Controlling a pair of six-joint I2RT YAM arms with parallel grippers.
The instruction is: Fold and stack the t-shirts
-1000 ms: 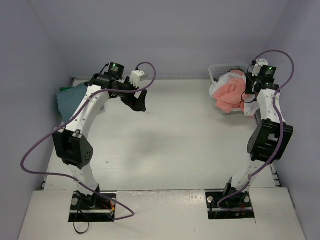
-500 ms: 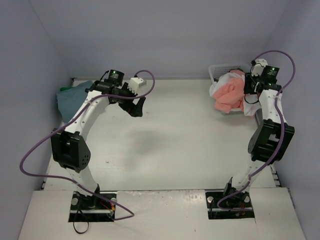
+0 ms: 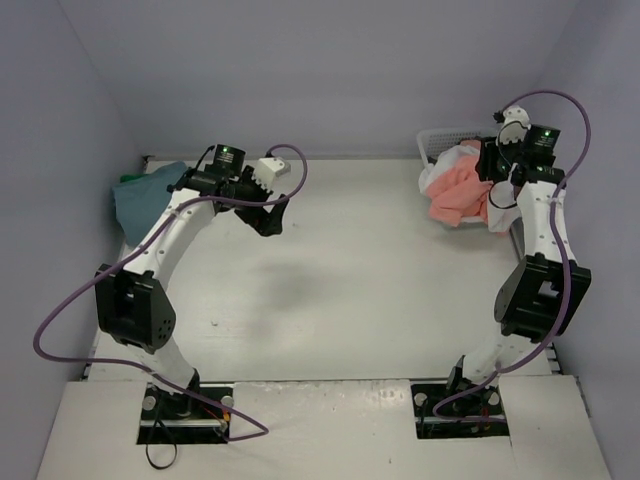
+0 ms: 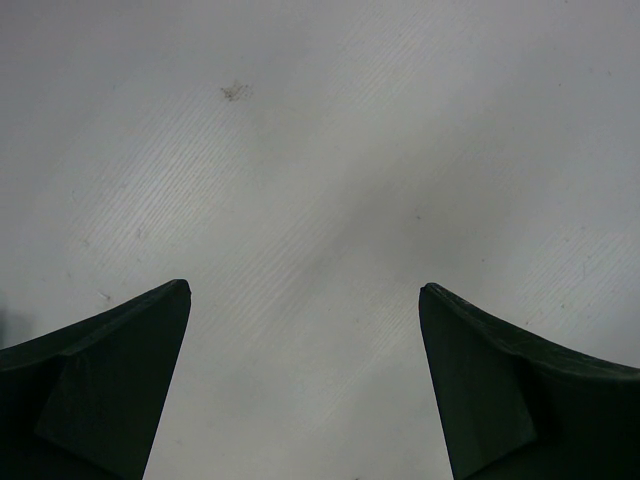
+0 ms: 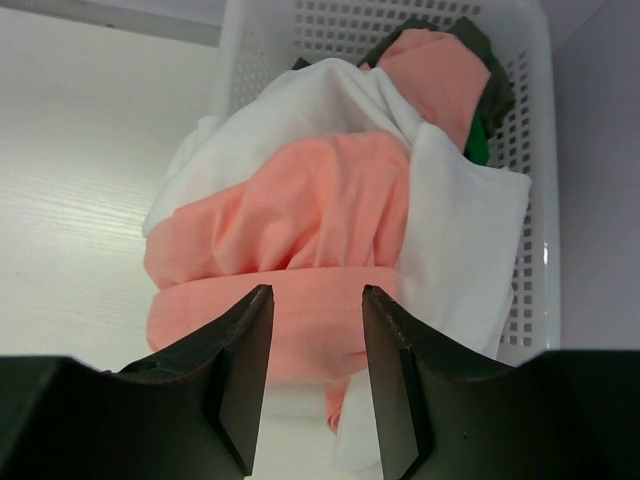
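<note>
So the white plastic mesh basket [image 5: 536, 150] sits at the far right corner of the matte white table [image 3: 350, 280], stuffed with soft crumpled t-shirts. On top is a salmon pink one [image 5: 310, 210], bunched in rounded folds and spilling over the near rim with a white one [image 5: 460, 230] wrapped around it. A dark grey shirt [image 5: 487, 48] and a sliver of bright green cloth [image 5: 480, 135] peek out at the back. The right gripper [image 5: 316, 295] hangs over the salmon fold with only a narrow gap between its jaws. The cloth there looks smooth, not pinched. The left gripper [image 4: 304, 287] is spread wide over bare tabletop, holding nothing. A teal shirt [image 3: 145, 195] lies rumpled at the far left edge.
</note>
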